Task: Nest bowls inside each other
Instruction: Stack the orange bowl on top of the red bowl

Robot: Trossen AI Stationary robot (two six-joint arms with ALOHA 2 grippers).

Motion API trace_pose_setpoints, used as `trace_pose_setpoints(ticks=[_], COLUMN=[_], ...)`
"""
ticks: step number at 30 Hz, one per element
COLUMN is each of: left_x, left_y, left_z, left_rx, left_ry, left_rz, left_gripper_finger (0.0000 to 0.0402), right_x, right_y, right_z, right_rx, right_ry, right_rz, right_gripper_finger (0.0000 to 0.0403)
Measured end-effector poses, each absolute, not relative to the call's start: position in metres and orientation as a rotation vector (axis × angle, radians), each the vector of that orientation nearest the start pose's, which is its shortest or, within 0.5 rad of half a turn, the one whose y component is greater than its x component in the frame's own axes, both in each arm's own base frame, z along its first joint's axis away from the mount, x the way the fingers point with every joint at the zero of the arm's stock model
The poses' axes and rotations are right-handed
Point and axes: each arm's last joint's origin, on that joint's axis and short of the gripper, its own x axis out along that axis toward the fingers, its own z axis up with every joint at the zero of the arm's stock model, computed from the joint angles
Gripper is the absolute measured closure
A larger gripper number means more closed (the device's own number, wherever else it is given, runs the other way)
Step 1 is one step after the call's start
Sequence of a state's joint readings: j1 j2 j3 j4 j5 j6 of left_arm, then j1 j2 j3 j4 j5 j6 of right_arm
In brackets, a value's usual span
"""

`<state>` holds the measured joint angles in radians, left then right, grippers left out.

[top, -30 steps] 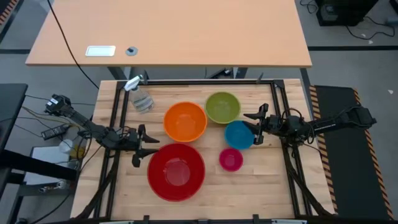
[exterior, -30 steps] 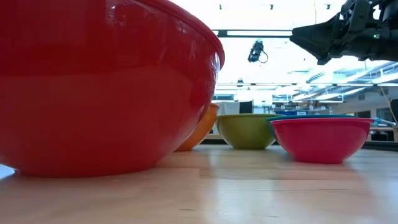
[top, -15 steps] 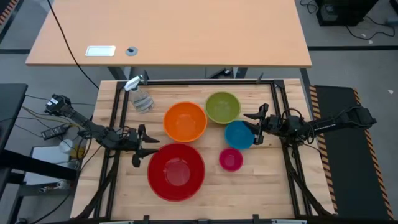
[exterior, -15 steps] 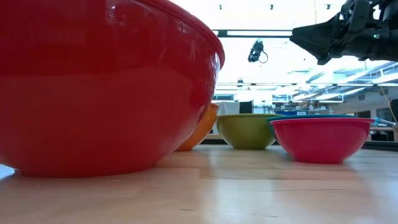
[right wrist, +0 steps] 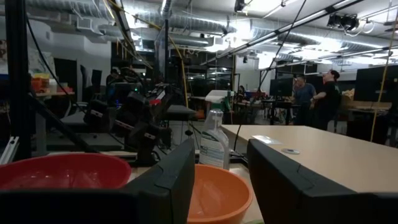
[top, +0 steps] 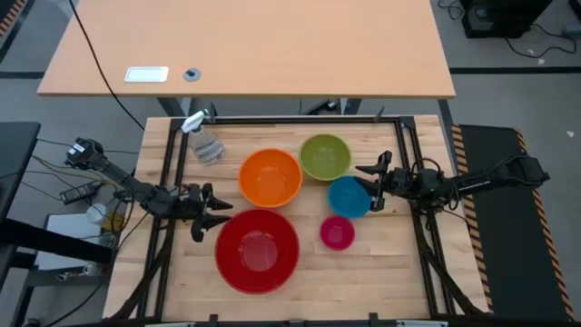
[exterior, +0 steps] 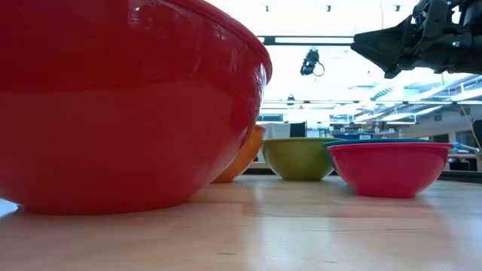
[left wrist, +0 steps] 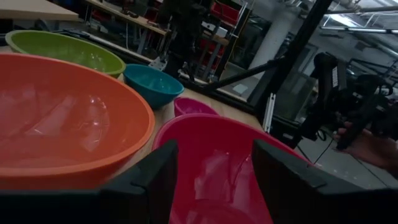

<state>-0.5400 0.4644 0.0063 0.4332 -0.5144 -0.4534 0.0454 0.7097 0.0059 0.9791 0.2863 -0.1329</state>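
Five bowls stand apart, each upright on its base on the wooden table: red (top: 257, 251) near the front, orange (top: 270, 177), olive green (top: 325, 156), blue (top: 349, 197) and pink (top: 337, 232). My left gripper (top: 203, 212) hovers level at the red bowl's left rim. It is open, and the red bowl (left wrist: 224, 168) shows between and beyond its fingers. My right gripper (top: 375, 182) hangs open just right of the blue bowl and above its rim. In the right wrist view its fingers frame the orange bowl (right wrist: 217, 193). Neither gripper touches anything.
A clear spray bottle (top: 203, 141) with a white trigger stands at the table's far left corner. A dark frame (top: 290, 119) runs around the table's edges. A tan desk (top: 254, 45) lies beyond the far edge. People stand far off in the room (right wrist: 314, 93).
My left gripper has rolled a little about its own pointing line while staying in place. The bowls and my right gripper have kept still.
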Motion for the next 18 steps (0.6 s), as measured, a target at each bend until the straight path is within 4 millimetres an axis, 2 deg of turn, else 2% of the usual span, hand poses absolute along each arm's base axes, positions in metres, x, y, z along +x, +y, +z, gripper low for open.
trace_pose_setpoints(ticks=[10, 13, 16, 18], left_x=[0.113, 0.114, 0.119, 0.122], left_y=[-0.051, -0.052, -0.052, -0.051], left_z=[0.165, 0.169, 0.187, 0.204], left_rx=[-0.478, -0.476, -0.464, -0.426], left_ry=[0.023, 0.032, 0.039, 0.056], left_rz=[-0.023, -0.080, -0.103, -0.074], left_gripper_finger=[0.0194, 0.0194, 0.0194, 0.0194], right_x=[0.134, 0.132, 0.139, 0.152], right_y=[-0.003, -0.005, -0.009, -0.011], right_z=[0.197, 0.201, 0.210, 0.223], right_rx=[-0.030, 0.096, 0.128, 0.100], right_ry=[-0.353, -0.405, -0.386, -0.276], right_rz=[-0.279, -0.346, -0.388, -0.382], right_gripper_finger=[0.0247, 0.0247, 0.0248, 0.0250])
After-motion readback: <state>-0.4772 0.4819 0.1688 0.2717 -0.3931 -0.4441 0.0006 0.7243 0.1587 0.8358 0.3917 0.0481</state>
